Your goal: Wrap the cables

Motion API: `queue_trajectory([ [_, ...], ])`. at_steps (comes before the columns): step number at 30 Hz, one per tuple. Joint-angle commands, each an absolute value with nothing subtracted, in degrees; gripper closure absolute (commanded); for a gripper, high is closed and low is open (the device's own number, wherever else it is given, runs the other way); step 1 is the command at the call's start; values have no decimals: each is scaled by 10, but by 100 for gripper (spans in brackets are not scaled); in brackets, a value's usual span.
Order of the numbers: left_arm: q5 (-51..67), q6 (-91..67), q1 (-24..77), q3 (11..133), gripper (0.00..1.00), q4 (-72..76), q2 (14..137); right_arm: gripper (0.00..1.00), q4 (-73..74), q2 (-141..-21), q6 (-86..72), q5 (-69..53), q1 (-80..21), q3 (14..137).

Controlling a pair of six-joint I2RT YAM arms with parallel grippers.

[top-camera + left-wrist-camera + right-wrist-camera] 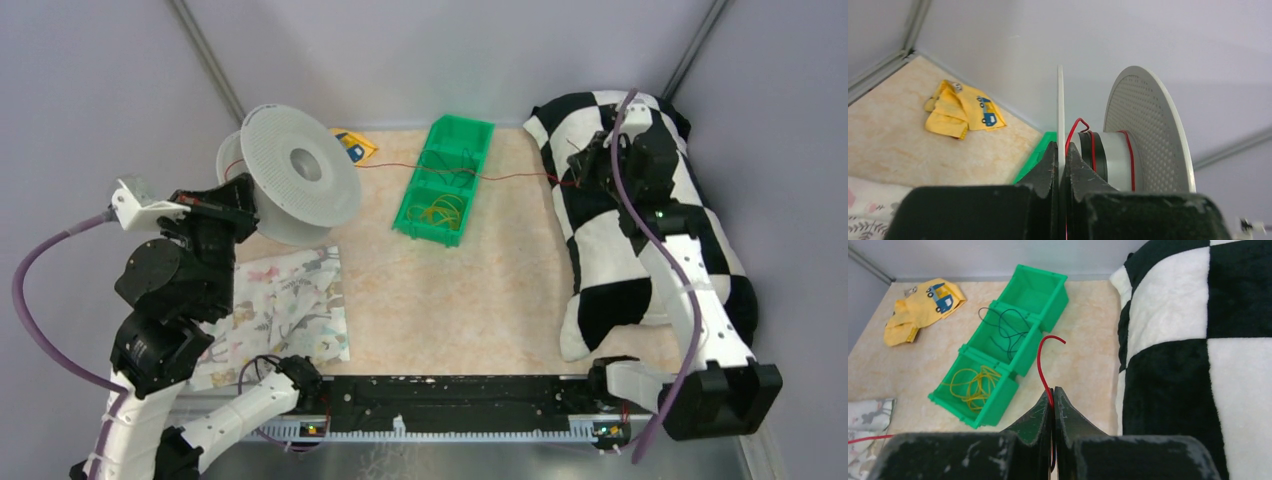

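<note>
**Cable** (390,166): one very thin red wire.
- **Location:** a few turns sit on the hub of the spool (300,170) at upper left of the top view. The rest runs rightward over the green bin (487,126) to upper right of centre.
- **Handling (judged):** light, limp and slightly springy. It is likely to curl, snag on the bin rim or slip from a weak pinch. It is best held near its free end under gentle tension.
- **Right gripper** (1052,397): jaws closed, pinching the wire, with a short red tail curving above the fingertips. It hangs over the checkered blanket (620,260).
- **Left gripper** (1060,160): jaws closed on the spool's thin near flange.
- **Nearby:** yellow wire bundle (973,385) in the bin's end compartment; yellow cloth (923,305); patterned cloth (285,305) at lower left.
</note>
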State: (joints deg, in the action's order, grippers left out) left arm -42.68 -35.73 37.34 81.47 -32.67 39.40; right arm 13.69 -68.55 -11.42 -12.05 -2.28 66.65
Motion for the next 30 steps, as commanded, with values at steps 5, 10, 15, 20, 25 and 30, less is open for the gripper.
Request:
queue_trajectory([
  [5,-611,-464,388,789,100,-252,367,100,200,-549,-81,-78,-133,588],
  [10,-692,-497,389,779,100,-279,396,100,244,-514,-78,-6,-271,554],
  [15,-738,-391,389,752,100,-168,392,100,312,-514,-91,53,-384,529],
  [20,-727,-366,389,748,100,-177,428,100,324,-514,-147,79,-525,532],
  [25,-683,-253,388,686,100,-83,488,100,343,-567,-190,166,-664,597],
  [30,-635,-230,386,705,100,-123,574,100,345,-618,-203,230,-746,662],
])
